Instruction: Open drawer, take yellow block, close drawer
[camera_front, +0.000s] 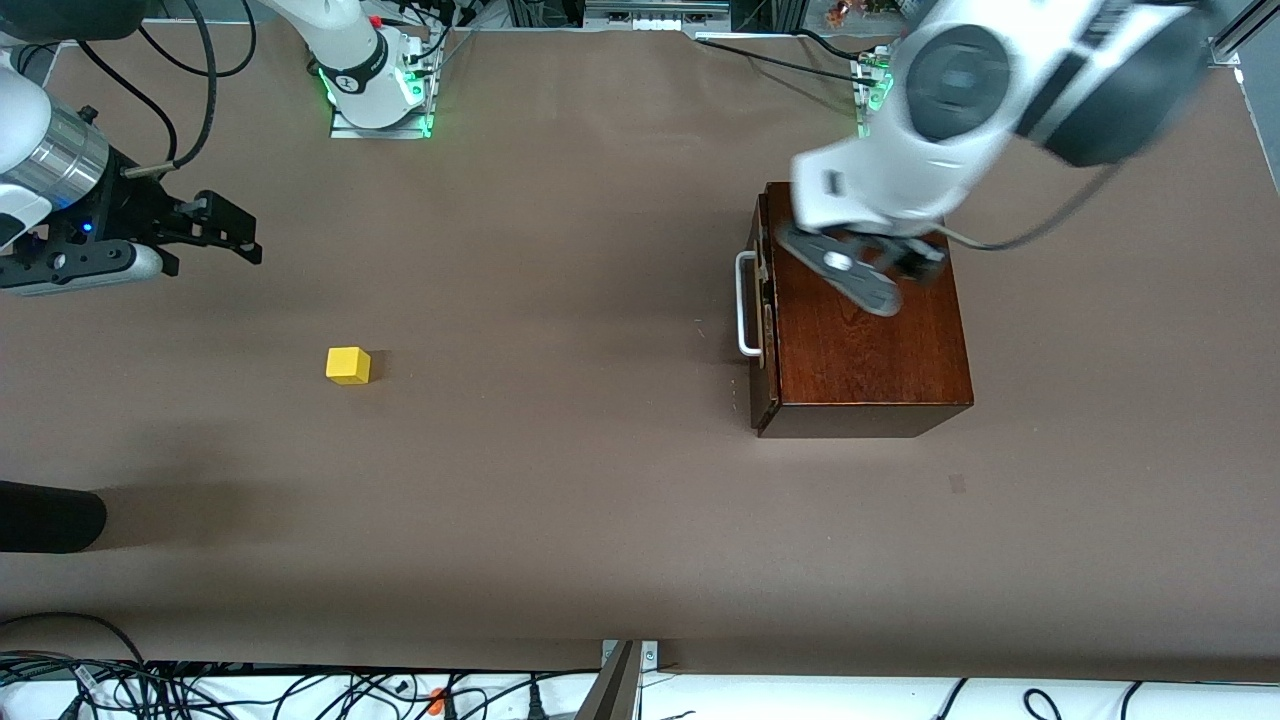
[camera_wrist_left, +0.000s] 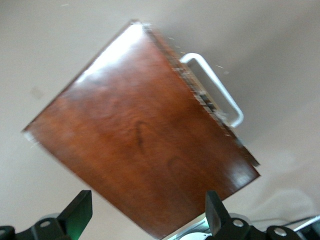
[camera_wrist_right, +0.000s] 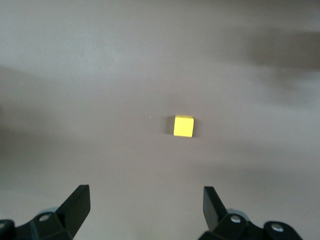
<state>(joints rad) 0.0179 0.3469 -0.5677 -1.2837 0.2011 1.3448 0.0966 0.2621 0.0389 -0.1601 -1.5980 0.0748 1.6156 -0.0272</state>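
I am a pair of robot arms at a brown table (camera_front: 600, 520). My left gripper (camera_front: 905, 265) hangs in the air over the top of a dark reddish-brown wooden box (camera_front: 865, 335), which sits toward the left arm's end of the table. In the left wrist view my two black fingers (camera_wrist_left: 77, 212) stand wide apart with nothing between them, and the glossy box top (camera_wrist_left: 145, 145) fills the space under them.

The drawer (camera_front: 762, 300) is pushed in, its dark front flush with the box. Its white bar handle (camera_front: 745, 303) sticks out from the side of the box that faces the right arm's end of the table.

The yellow block (camera_front: 348, 365) is not in the drawer. It sits alone on the bare table, well apart from the box, toward the right arm's end.

My right gripper (camera_front: 225, 235) waits in the air above the table at the right arm's end. Its fingers (camera_wrist_right: 75, 205) are spread wide and hold nothing. In the right wrist view the yellow block (camera_wrist_right: 183, 126) lies on the table ahead of them, not touching them.
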